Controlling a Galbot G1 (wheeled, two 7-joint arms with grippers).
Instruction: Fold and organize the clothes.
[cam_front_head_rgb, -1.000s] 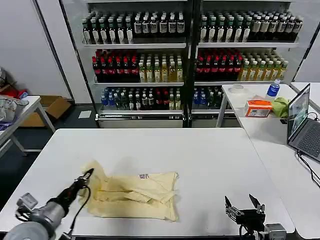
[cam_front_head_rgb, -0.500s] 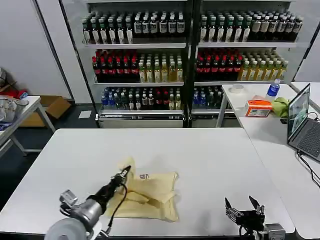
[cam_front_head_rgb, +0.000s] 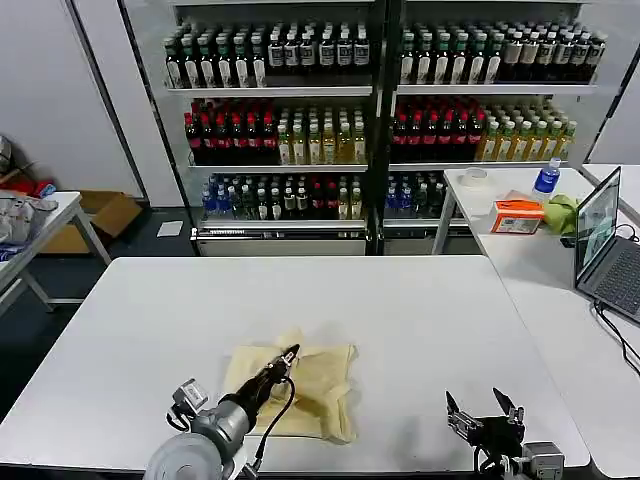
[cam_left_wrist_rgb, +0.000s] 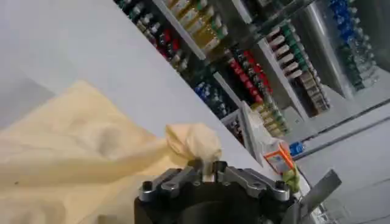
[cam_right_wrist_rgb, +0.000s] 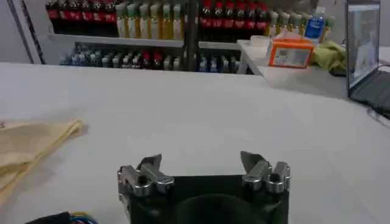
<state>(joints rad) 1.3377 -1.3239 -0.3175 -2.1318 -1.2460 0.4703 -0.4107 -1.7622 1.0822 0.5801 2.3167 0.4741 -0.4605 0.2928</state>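
Head view: cloth pinched, shirt half-folded

Nearest me, my right gripper (cam_front_head_rgb: 484, 413) waits spread wide at the white table's (cam_front_head_rgb: 400, 300) front edge. My left gripper (cam_front_head_rgb: 289, 355) pinches a fold of the pale cream-yellow thin-fabric T-shirt (cam_front_head_rgb: 320, 385) lying front-centre.

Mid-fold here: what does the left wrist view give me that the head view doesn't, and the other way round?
Left wrist view alone: a close look at the left gripper shut on a bunched fold of the T-shirt.

Head view alone: the whole layout. The left gripper is over the middle of the T-shirt, which lies in a compact folded shape near the front of the white table. The right gripper waits open, apart from the cloth.

Both: the pinched cream-yellow fabric, the table and the bottle shelves behind.
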